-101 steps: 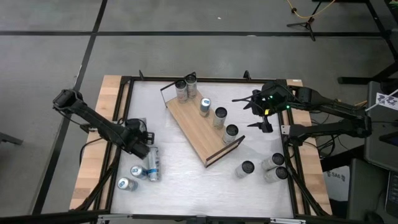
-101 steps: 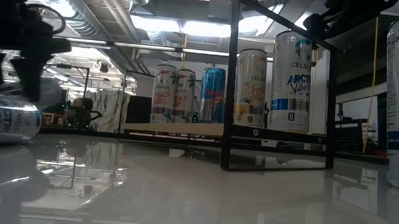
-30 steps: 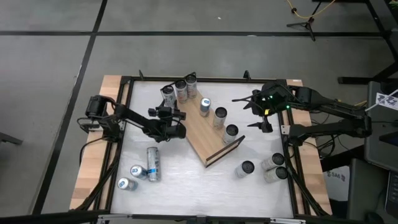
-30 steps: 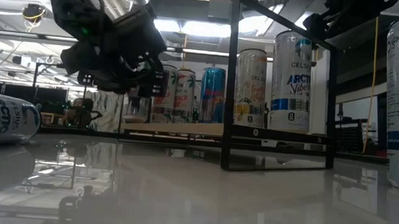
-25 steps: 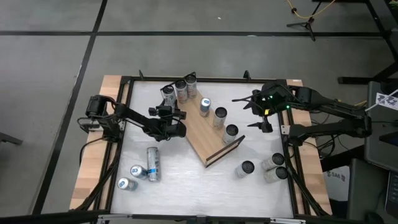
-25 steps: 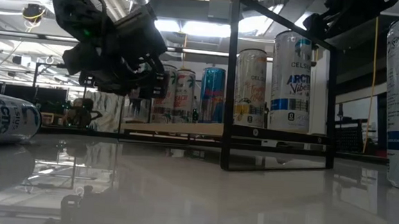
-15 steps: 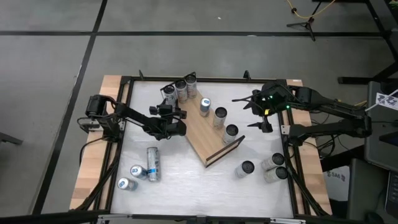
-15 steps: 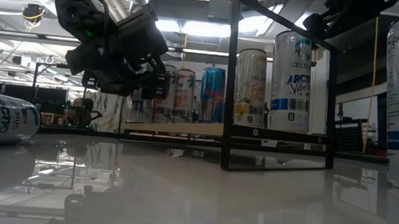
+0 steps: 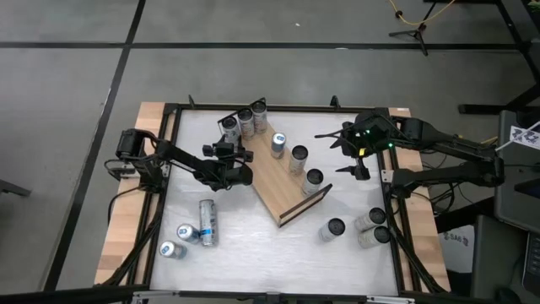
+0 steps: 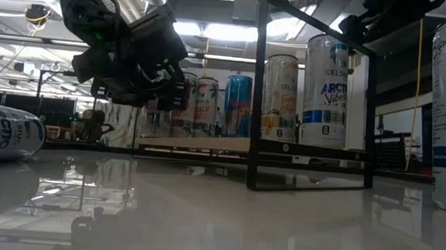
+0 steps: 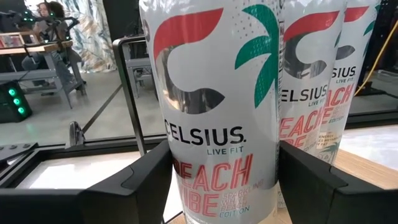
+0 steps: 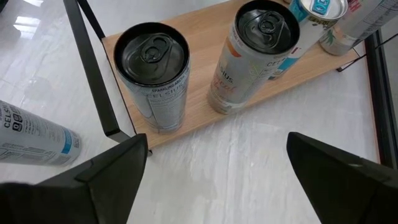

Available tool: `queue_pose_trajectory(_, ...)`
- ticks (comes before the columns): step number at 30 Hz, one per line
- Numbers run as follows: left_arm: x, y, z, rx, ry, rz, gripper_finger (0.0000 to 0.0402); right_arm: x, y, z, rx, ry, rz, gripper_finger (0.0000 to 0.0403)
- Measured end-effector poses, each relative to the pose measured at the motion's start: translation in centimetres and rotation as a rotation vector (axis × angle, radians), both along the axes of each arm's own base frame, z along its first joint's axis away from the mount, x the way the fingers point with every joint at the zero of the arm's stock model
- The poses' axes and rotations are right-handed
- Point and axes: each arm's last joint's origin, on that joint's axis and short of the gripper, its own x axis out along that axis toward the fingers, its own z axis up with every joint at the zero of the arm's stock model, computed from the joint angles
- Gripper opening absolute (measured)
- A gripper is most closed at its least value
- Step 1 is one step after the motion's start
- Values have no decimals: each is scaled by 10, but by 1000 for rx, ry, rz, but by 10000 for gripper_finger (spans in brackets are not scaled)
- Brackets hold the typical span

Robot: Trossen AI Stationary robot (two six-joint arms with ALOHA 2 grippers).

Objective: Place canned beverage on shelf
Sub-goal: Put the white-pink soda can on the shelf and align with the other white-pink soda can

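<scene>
The shelf (image 9: pixel 268 173), a light wooden board with black wire rails at its short ends, lies slantwise on the white table. Several cans stand on it in a row. My left gripper (image 9: pixel 228 152) is at the shelf's far-left end, around a white "Celsius Peach Vibe" can (image 11: pixel 217 106), next to two like cans (image 9: pixel 251 118). The same can shows from above in the high view (image 9: pixel 228 128). My right gripper (image 12: pixel 217 186) is open and empty, hovering near the shelf's right end; it also shows in the high view (image 9: pixel 350 156). My left gripper has the can's lower body (image 11: pixel 177 180) between its two fingers, one on each side. The fingers (image 11: pixel 146 183) come level from the table's near side. The can stands upright; the frame's edge cuts off its base, so I cannot tell whether it rests on the board.
One can lies and two stand on the table at the near left (image 9: pixel 202 226), one large in the low view (image 10: pixel 5 131). Three cans stand at the near right (image 9: pixel 363 226). The black table frame (image 9: pixel 169 169) runs round the white top. There is free room in the near middle.
My left gripper has moved a long way toward the table's far edge with the can, which is now upright beside the two like cans. My right arm has kept still.
</scene>
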Motion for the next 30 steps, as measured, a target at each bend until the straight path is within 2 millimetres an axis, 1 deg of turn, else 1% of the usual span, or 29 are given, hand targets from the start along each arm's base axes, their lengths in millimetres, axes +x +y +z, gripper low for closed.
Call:
queue_pose_trajectory(6,0,0,0,-2,0,-2,243,0,0,0,0,0,0,379)
queue_pose_trajectory(9,0,0,0,-5,1,-4,261,0,0,0,0,0,0,379)
queue_pose_trajectory(14,0,0,-2,-27,3,-19,303,0,0,0,0,0,-1,379)
queue_pose_trajectory(18,0,0,-2,-35,4,-25,322,0,0,0,0,0,0,379)
queue_pose_trajectory(30,0,-6,-1,-15,62,-42,327,0,0,0,0,0,0,379)
